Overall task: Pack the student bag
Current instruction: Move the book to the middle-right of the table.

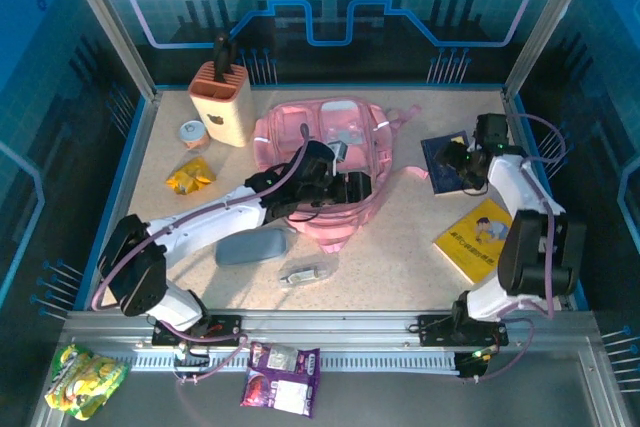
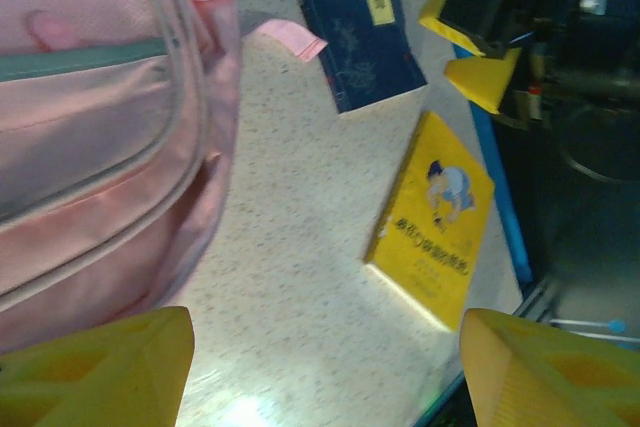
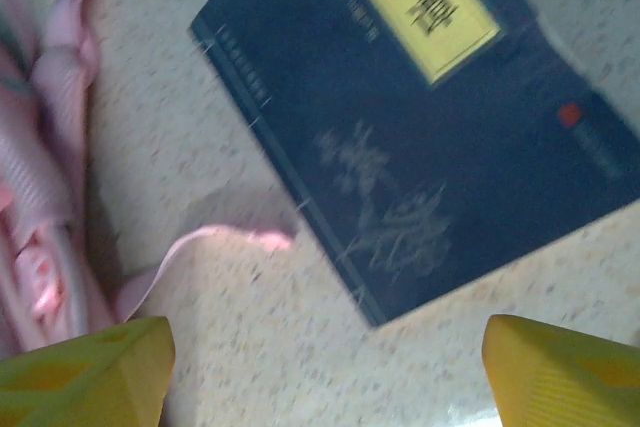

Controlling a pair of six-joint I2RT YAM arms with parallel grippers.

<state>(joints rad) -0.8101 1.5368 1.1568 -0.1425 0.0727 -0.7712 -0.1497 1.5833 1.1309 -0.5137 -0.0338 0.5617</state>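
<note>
The pink student bag [image 1: 330, 162] lies in the middle of the table with its straps trailing right. My left gripper [image 1: 352, 187] hovers over the bag's right side. In the left wrist view its yellow fingers [image 2: 110, 367] stand wide apart, open over bare table, with the bag [image 2: 90, 127] to the left. My right gripper [image 1: 462, 160] hangs over a dark blue book [image 1: 447, 160]. In the right wrist view it [image 3: 325, 377] is open and empty, the book [image 3: 430, 117] ahead of it and a pink strap [image 3: 230, 239] beside the bag [image 3: 40, 147].
A yellow book [image 1: 478, 239] lies at the right near the edge. A grey-blue pencil case [image 1: 250, 246] and a clear packet [image 1: 308, 272] sit in front of the bag. A beige holder [image 1: 222, 102], small jar [image 1: 192, 133] and yellow packet [image 1: 190, 177] stand back left.
</note>
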